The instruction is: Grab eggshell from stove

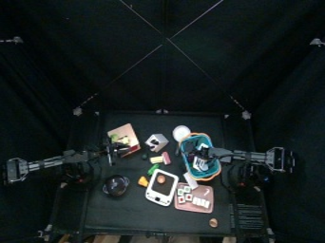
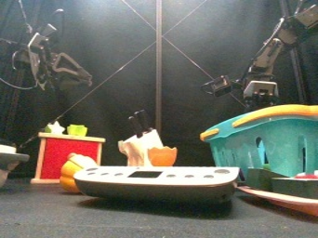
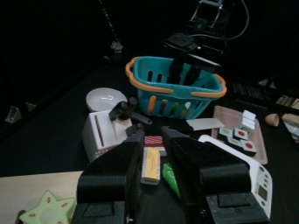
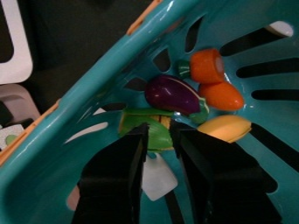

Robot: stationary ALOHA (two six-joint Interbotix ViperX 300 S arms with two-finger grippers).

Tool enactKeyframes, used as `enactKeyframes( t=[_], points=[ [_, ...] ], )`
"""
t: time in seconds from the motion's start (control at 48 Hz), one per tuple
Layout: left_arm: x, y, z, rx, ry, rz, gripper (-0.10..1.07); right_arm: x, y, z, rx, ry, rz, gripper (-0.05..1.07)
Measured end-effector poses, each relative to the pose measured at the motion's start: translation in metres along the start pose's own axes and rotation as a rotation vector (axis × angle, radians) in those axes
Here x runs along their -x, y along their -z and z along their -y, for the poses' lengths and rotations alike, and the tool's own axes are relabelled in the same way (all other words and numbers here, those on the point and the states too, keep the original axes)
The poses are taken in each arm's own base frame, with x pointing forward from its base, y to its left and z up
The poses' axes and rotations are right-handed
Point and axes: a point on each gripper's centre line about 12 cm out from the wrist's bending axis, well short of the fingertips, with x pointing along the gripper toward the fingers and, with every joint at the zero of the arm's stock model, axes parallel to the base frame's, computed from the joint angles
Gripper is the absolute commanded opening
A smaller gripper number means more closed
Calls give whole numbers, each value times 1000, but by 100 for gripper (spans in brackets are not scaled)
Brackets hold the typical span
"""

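**Meanwhile: right end effector released above the basket**

The right end effector hovers with jaws apart over the teal basket, grasping nothing. The left end effector stands released too. The white stove sits mid-desk beside the basket; an orange eggshell sits on it.

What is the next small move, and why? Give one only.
Probably ease the right gripper up out of the basket toward the orange eggshell on the stove. Its open jaws still hang over the teal basket, away from it.
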Motion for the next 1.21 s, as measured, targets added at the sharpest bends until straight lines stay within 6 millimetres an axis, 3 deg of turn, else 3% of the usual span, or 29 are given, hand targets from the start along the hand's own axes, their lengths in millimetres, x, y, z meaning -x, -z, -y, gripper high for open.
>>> enactKeyframes(
  t=[0.229,0.458,0.667,0.938,1.208],
  points=[
    [0,-1,-1,-2,-3,2,68,5,-12,-2,-11,-13,72,68],
    [0,-1,-1,-3,-3,2,68,20,-37,-7,-59,-54,259,68],
    [0,-1,-1,-34,-3,2,68,33,-62,-24,-27,-123,486,68],
    [1,4,0,-33,-1,-9,68,45,-76,-38,-1,-175,633,68],
    [1,4,4,-36,17,-11,68,41,-82,-92,71,-291,632,68]
  ],
)
